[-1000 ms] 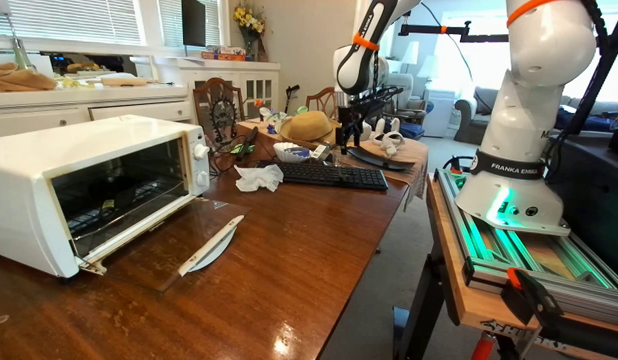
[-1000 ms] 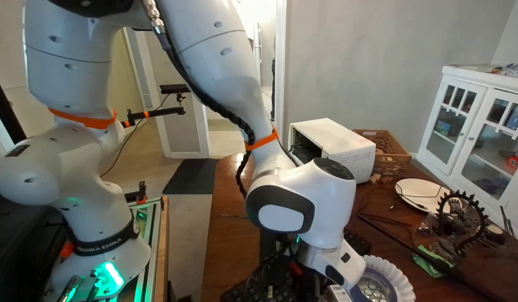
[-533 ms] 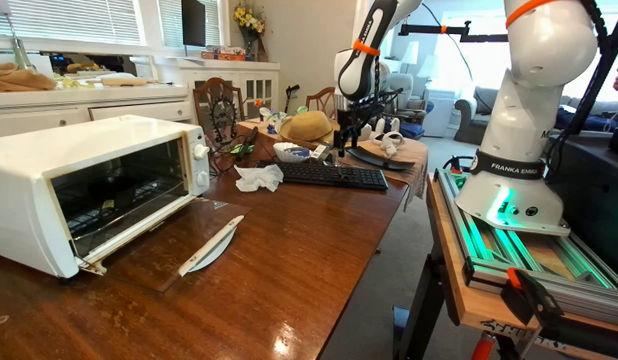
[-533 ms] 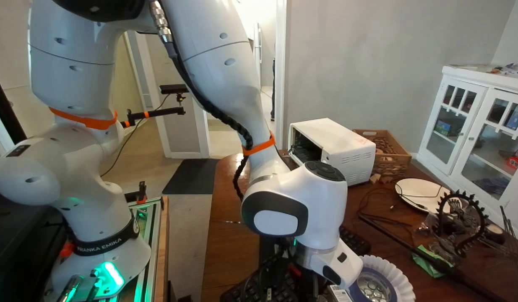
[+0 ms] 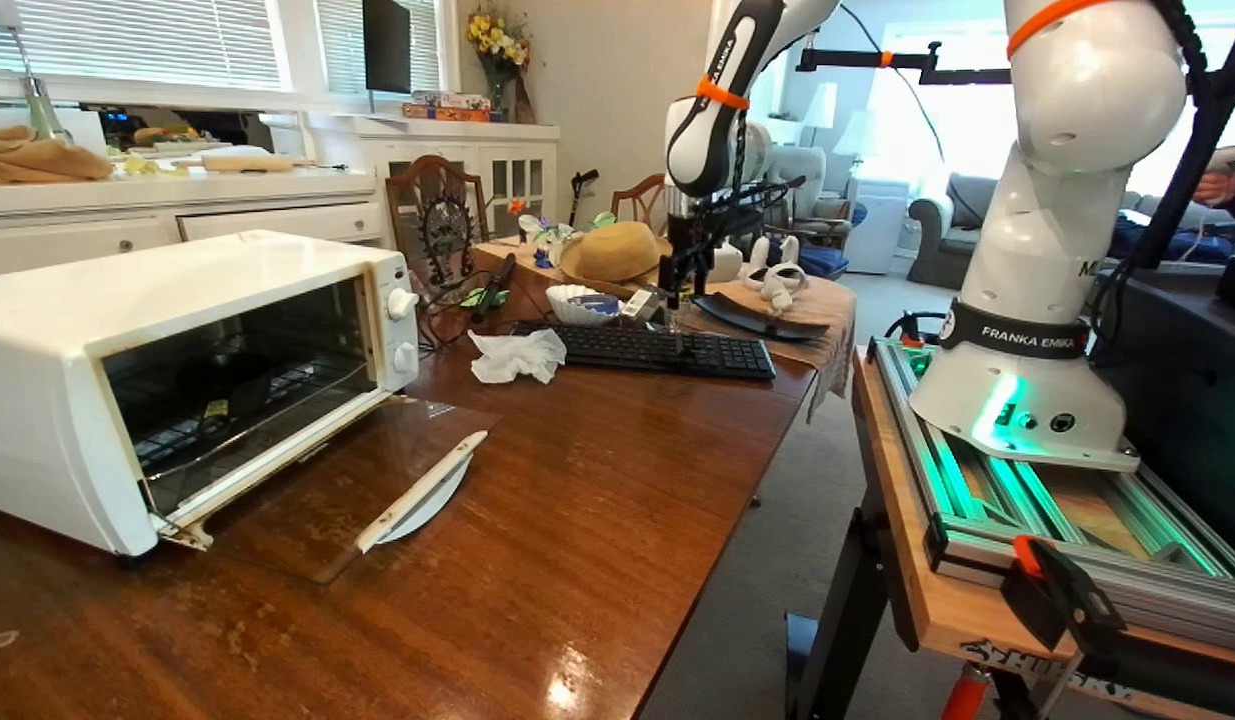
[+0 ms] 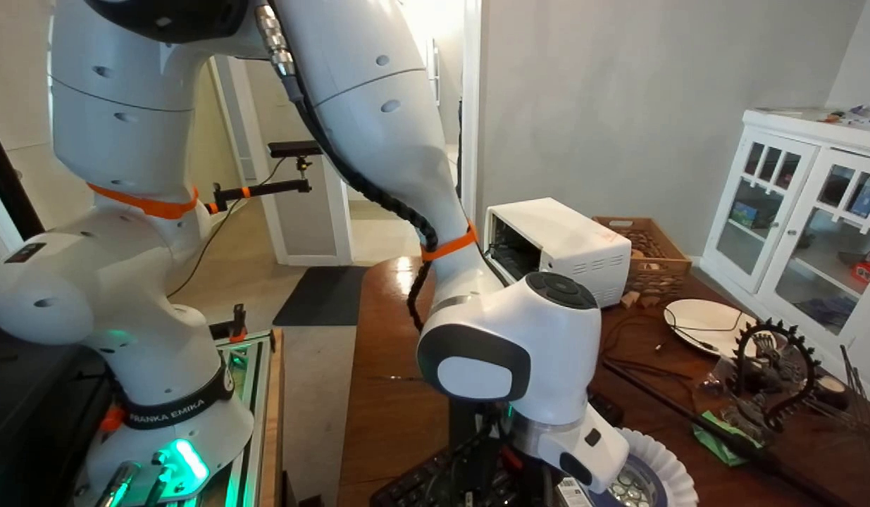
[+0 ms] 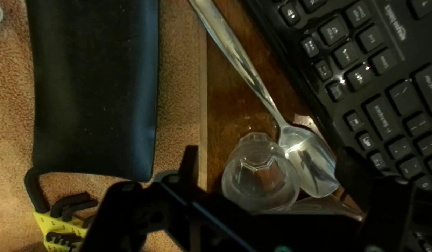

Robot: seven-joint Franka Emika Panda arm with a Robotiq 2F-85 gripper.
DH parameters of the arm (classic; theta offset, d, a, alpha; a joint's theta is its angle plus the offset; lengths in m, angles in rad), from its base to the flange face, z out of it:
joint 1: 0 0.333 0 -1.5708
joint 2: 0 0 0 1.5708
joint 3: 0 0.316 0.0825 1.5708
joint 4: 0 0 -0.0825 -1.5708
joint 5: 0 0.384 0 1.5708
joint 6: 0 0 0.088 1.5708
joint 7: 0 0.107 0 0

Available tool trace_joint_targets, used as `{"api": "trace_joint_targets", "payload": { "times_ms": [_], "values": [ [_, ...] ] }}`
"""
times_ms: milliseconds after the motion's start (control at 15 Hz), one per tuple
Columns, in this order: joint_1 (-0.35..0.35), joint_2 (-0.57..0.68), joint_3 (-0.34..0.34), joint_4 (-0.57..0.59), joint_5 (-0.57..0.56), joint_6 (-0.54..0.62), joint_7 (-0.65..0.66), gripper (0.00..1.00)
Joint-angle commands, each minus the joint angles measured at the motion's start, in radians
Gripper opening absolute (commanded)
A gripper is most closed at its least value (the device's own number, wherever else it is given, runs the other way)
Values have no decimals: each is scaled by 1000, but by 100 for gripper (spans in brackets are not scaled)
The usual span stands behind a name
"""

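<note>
1 cup (image 7: 259, 178), 1 spoon (image 7: 252, 77) framed by widely spread hand (image 7: 270, 162)

Wrist cam: both on the surface (image 7: 229, 101), btwn 1 keyboard (image 7: 362, 84) at 2 o'clock & 1 black panel (image 7: 93, 89) at 10. Spoon's long axis runs 11-to-5, bowl end pointing 5 o'clock; there's the cup on its 9 o'clock side, contact unclear.

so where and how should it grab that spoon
I'd take the spoon by mid-handle, coming from above, with the open end effector turned a little so its jaws close across the handle. That part is long and slim with tabletop showing on either side, whereas the bowl sits between the clear cup and the keyboard, so a grip there would probably snag.
</note>
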Motion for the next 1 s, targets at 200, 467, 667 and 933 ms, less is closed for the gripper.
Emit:
{"api": "trace_joint_targets", "payload": {
  "times_ms": [200,467,667,933],
  "values": [
    [-92,110,74,135,84,-79,-117,100],
    [-97,147,82,174,74,-100,-124,58],
    [-92,156,81,181,66,-100,-121,35],
    [-69,130,65,151,42,-95,-104,30]
  ]
}}
